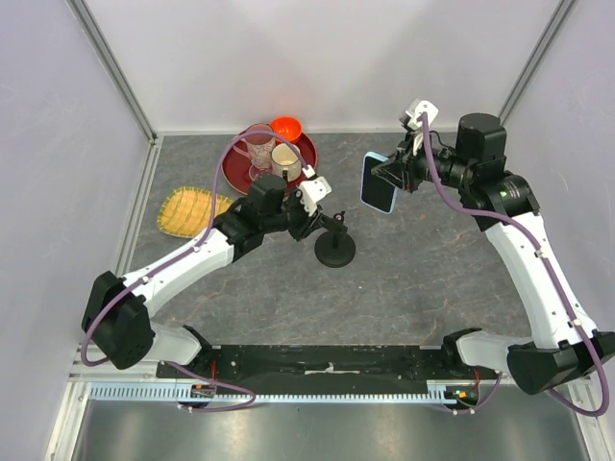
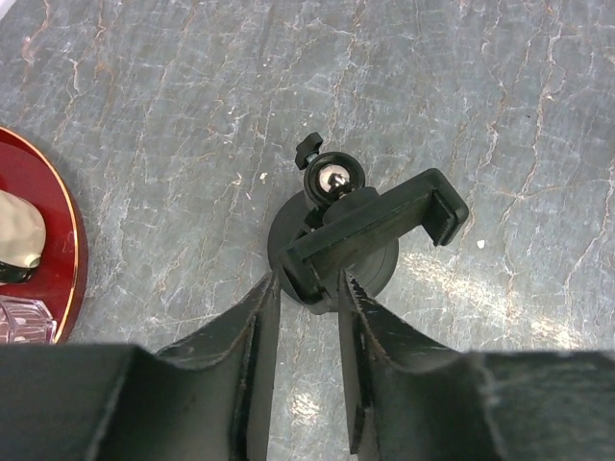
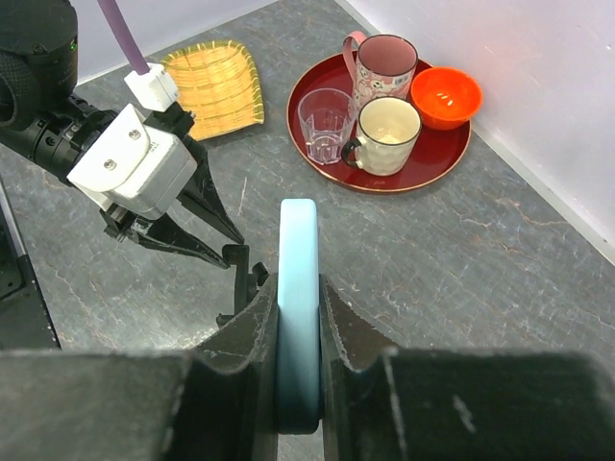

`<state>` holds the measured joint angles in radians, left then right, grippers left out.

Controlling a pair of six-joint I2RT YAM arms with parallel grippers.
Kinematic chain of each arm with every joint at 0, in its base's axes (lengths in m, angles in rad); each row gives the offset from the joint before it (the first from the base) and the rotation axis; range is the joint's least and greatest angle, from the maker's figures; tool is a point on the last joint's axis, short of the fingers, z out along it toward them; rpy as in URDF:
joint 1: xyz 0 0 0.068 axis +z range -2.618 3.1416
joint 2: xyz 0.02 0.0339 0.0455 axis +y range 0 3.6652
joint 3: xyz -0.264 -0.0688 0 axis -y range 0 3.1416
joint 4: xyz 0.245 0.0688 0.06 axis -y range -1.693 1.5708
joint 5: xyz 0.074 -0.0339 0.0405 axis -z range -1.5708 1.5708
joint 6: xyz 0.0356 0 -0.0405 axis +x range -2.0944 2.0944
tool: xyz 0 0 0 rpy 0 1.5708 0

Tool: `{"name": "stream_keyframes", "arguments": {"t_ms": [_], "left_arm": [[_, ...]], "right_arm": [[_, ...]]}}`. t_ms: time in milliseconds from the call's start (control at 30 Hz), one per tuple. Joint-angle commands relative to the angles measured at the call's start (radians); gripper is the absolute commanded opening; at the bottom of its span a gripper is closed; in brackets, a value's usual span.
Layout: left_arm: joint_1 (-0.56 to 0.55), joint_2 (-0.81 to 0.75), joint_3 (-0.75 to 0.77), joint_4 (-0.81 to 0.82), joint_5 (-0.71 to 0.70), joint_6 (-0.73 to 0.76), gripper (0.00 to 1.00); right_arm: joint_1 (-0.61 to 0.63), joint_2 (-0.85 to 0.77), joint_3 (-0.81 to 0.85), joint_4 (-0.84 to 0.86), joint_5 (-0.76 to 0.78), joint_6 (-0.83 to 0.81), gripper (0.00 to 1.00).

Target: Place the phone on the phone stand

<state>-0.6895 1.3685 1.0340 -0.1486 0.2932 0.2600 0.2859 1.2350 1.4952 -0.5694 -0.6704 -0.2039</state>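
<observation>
Two of the three views hide part of the phone stand. From the right wrist, only a black scrap of it shows beside the finger. From the left wrist, its cradle covers much of the round base. In the right wrist view the phone shows only its light blue edge, with its lower end buried between the fingers. Its dark face shows only in the top view.

The left gripper is closing on the near end of the stand's cradle, with a gap still showing between its fingers. The right gripper is clamped on the phone and holds it right of the stand and a little beyond it, not touching it.

Beyond the stand and to its left, a red tray carries a clear glass, a cream mug, a patterned pink mug and an orange bowl. A yellow woven dish lies farther left of the stand, just beside the tray. The left arm reaches the stand from its left side, the side away from the phone.
</observation>
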Motion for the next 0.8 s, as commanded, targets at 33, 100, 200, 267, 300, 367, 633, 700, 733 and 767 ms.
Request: {"name": "stream_keyframes", "arguments": {"t_ms": [33, 100, 200, 267, 300, 367, 633, 700, 733, 767], "left_arm": [[-0.002, 0.020, 0.001, 0.018, 0.014, -0.025, 0.31], [-0.001, 0.027, 0.000, 0.017, 0.017, -0.024, 0.28], [-0.002, 0.037, 0.006, 0.011, 0.021, -0.022, 0.30], [-0.001, 0.037, 0.005, 0.012, 0.018, -0.024, 0.36], [-0.001, 0.037, 0.005, 0.014, 0.014, -0.022, 0.37], [-0.001, 0.040, 0.005, 0.017, 0.014, -0.021, 0.36], [0.004, 0.052, 0.006, 0.014, 0.033, 0.031, 0.06], [0.004, 0.044, -0.003, 0.015, 0.038, 0.062, 0.02], [0.007, 0.041, -0.008, 0.027, 0.046, 0.089, 0.02], [0.011, 0.040, -0.015, 0.029, 0.058, 0.097, 0.02]], "right_arm": [[0.012, 0.012, 0.057, 0.020, 0.043, -0.023, 0.00], [0.012, 0.020, 0.062, 0.022, 0.045, -0.002, 0.00], [0.012, 0.020, 0.051, 0.057, 0.034, 0.041, 0.00], [0.012, 0.020, 0.045, 0.068, 0.028, 0.046, 0.00], [0.012, 0.017, 0.040, 0.069, 0.032, 0.049, 0.00], [0.012, 0.009, 0.033, 0.074, 0.038, 0.046, 0.00], [0.012, -0.003, -0.001, 0.071, 0.012, 0.029, 0.00], [0.013, -0.026, -0.027, 0.063, -0.081, -0.047, 0.00], [0.013, -0.040, -0.044, 0.071, -0.115, -0.075, 0.00], [0.013, -0.061, -0.064, 0.084, -0.192, -0.115, 0.00]]}}
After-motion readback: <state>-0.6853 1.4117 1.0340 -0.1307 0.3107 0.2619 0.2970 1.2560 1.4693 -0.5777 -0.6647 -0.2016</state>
